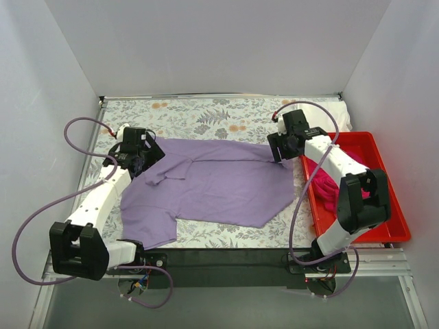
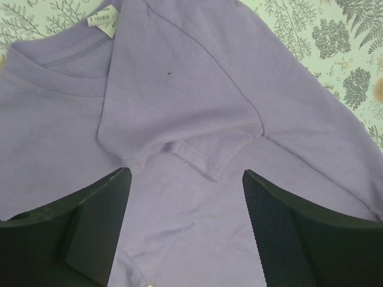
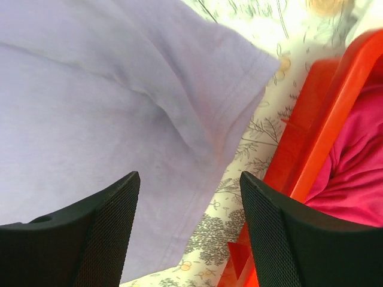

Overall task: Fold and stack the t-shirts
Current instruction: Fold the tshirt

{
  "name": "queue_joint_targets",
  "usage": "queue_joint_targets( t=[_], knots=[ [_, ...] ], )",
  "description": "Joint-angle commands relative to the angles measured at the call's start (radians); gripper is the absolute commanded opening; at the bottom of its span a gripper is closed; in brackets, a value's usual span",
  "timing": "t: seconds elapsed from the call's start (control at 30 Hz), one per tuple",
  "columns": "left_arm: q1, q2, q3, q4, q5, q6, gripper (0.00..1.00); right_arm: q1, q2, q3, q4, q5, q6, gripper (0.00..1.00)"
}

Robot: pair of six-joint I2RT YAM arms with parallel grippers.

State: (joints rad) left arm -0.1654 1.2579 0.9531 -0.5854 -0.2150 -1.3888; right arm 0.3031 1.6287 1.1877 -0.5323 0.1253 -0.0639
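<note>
The lavender t-shirt (image 1: 212, 188) lies spread across the tablecloth, with its collar and label (image 2: 102, 17) at the left and a sleeve folded over its body (image 2: 179, 101). My left gripper (image 1: 147, 159) hovers over the collar end, open (image 2: 185, 179), with only flat fabric between its fingers (image 2: 96, 221). My right gripper (image 1: 281, 154) stands open (image 3: 188, 179) above the shirt's right edge (image 3: 179, 119), holding nothing. The magenta t-shirt (image 1: 322, 181) lies bunched in the red bin, also seen in the right wrist view (image 3: 359, 167). A bit of white cloth (image 1: 345, 115) shows at the back right.
The red plastic bin (image 1: 392, 229) stands along the table's right side, its wall (image 3: 311, 137) close beside my right gripper. The floral tablecloth (image 1: 206, 116) covers the table. White walls close in the left, back and right.
</note>
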Motion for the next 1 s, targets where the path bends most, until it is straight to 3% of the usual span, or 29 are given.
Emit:
queue_joint_targets(
  t=[0.0,0.2,0.27,0.3,0.43,0.6,0.77,0.97],
  knots=[
    [0.006,-0.055,0.046,-0.054,-0.024,0.071,0.70,-0.002,-0.070,0.061,-0.003,-0.118,0.016,0.64],
    [0.078,0.044,0.026,0.059,-0.057,0.148,0.68,0.005,-0.063,0.032,0.037,-0.350,0.096,0.62],
    [0.102,0.103,0.027,0.107,-0.034,0.154,0.65,0.021,-0.059,-0.011,0.076,-0.378,0.127,0.61],
    [0.128,0.148,0.047,0.130,-0.008,0.155,0.58,0.037,-0.061,-0.035,0.093,-0.403,0.140,0.60],
    [0.136,0.213,0.072,0.099,0.028,0.136,0.53,0.057,-0.070,-0.071,0.114,-0.429,0.164,0.59],
    [0.130,0.123,-0.016,0.084,0.135,0.099,0.53,0.087,-0.099,-0.145,0.138,-0.434,0.180,0.59],
    [0.016,0.019,-0.092,0.081,0.085,0.119,0.53,0.094,-0.124,-0.195,0.147,-0.444,0.184,0.58],
    [-0.197,0.073,-0.100,0.091,-0.058,0.097,0.50,0.094,-0.135,-0.232,0.150,-0.441,0.182,0.58]
  ],
)
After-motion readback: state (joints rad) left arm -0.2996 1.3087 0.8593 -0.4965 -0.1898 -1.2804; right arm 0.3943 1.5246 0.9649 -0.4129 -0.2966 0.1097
